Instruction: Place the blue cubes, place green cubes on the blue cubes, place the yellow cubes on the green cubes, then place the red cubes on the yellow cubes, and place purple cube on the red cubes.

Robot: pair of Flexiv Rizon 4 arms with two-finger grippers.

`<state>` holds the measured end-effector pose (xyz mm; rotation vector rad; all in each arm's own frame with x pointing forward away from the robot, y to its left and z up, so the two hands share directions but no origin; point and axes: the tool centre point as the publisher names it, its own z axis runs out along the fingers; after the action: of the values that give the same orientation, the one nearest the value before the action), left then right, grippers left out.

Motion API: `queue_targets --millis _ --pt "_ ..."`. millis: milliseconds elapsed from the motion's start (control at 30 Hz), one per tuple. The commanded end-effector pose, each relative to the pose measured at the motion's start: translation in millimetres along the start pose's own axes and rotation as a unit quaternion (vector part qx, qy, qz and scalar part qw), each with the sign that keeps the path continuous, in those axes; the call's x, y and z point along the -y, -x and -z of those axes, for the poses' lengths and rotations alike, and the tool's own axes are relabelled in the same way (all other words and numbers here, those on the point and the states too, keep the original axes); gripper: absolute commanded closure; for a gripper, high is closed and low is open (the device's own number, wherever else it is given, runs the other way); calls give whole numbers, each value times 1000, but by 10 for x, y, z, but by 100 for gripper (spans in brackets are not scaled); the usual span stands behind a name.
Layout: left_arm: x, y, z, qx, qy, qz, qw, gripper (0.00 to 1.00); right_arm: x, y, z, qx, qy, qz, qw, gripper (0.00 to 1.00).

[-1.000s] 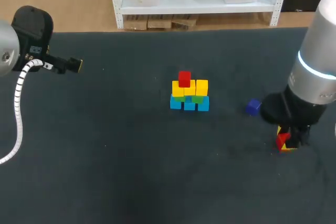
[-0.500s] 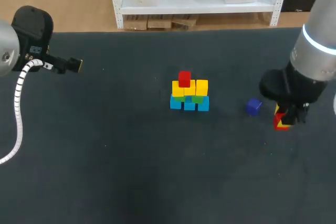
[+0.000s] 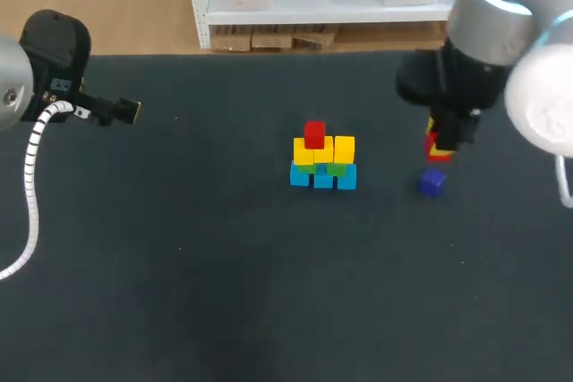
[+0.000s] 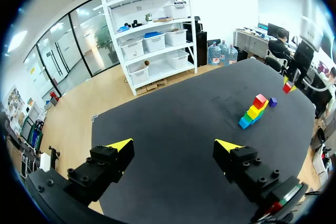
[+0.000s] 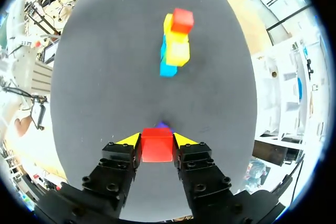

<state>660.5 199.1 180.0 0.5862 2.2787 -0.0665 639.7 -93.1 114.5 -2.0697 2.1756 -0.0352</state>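
The right pincer (image 5: 157,141) pinches a red cube (image 5: 157,149) above the desk (image 3: 179,266), near the purple cube (image 3: 431,182). The stack (image 3: 323,160) lies straight ahead of its fingers, well apart, with its bare yellow top on the near side. The left pincer (image 4: 173,148), spread and empty, sits much farther off.

All I have to tell of is the table (image 3: 224,301) in front of me. Its top is dark, nearly black, matte and cloth-like. In the head view it fills most of the scene, and its far edge runs straight across. A few tiny pale specks dot the surface. The left wrist view shows the same table (image 4: 173,124) with a rounded-looking far corner. The right wrist view shows its dark top (image 5: 105,77) stretching ahead.
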Motion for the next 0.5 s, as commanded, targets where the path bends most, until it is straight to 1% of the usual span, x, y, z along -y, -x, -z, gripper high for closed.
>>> queue_targets --millis 33,200,333,500 --pt "-10 -2 5 0 -2 0 1000 0 113 256 2 -20 32 0 999 100" --pt "-10 -2 5 0 -2 0 1000 0 115 429 4 -25 32 -5 999 100" --pt "-10 -2 5 0 -2 0 1000 0 70 568 23 -5 35 -12 999 100" --pt "-10 -2 5 0 -2 0 1000 0 0 708 14 -4 33 3 999 100"
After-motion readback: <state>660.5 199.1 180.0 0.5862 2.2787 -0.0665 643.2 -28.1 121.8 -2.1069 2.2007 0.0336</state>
